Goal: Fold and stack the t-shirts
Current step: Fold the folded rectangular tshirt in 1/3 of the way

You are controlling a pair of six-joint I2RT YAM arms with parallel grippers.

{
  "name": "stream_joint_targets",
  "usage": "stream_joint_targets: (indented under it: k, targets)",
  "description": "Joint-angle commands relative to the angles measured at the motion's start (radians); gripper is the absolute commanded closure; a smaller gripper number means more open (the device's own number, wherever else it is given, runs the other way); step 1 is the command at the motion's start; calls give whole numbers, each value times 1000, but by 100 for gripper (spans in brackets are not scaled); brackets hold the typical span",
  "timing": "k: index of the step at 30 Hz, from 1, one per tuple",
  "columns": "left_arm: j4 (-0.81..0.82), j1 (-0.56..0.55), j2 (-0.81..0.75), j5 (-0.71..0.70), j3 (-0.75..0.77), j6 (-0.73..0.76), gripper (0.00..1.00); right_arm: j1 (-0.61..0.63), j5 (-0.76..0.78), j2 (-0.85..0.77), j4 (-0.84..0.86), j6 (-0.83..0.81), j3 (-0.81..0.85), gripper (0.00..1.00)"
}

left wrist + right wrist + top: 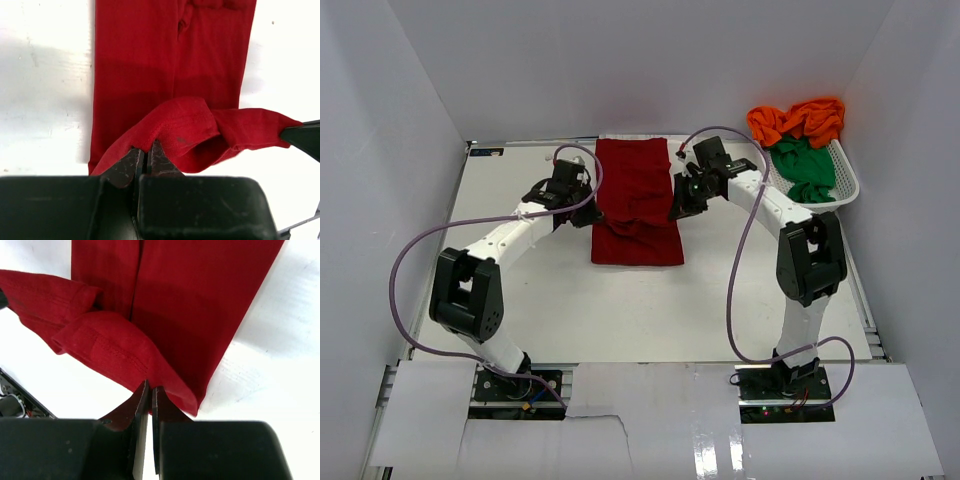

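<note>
Soft dark red fabric t-shirt [638, 185] flat mid-table as a long strip, side edges pinched by left gripper [147, 150] and right gripper [150, 390], both clamped on cloth, presumably for an even fold-over. Bright orange shirts [800, 120] and green shirts [805, 165] waiting in white plastic lattice basket [850, 190], far right.

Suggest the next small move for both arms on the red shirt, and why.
Probably carry the pinched fold across together, jaws shut, and lay it over the flat part. The left gripper and right gripper each clamp a side edge of the dark red shirt, whose middle is raised and bunched.
</note>
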Motion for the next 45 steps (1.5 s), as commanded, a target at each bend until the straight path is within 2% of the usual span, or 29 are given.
stream_joint_targets:
  k: [1,18,23,38,39,40,41,42,43,44,45]
  targets:
    - [19,4,31,-28,64,16,100,-19,-8,38,-24,-25,101,92]
    - [15,20,223,-44,227,-1,100,-65,-36,251,-111,-29,411,92]
    - [2,26,235,-94,250,-12,100,-73,-47,294,-128,-34,464,92]
    - [-5,47,300,-93,303,-22,100,-84,-53,384,-147,-28,574,91]
    - [-7,47,304,-91,310,-21,100,-85,-51,389,-147,-25,579,91]
    - [-7,47,312,-90,314,-19,99,-88,-50,397,-145,-23,583,85]
    - [-7,46,329,-87,322,-16,93,-90,-45,401,-145,-23,591,77]
    - [-10,47,335,-88,337,-16,85,-93,-41,407,-142,-19,614,55]
    - [-13,47,341,-93,342,-19,74,-93,-31,414,-139,-17,628,48]
    - [-18,49,343,-102,346,-25,43,-96,5,415,-136,-16,637,46]
    - [-19,49,341,-117,349,-34,25,-101,21,411,-128,-16,642,45]
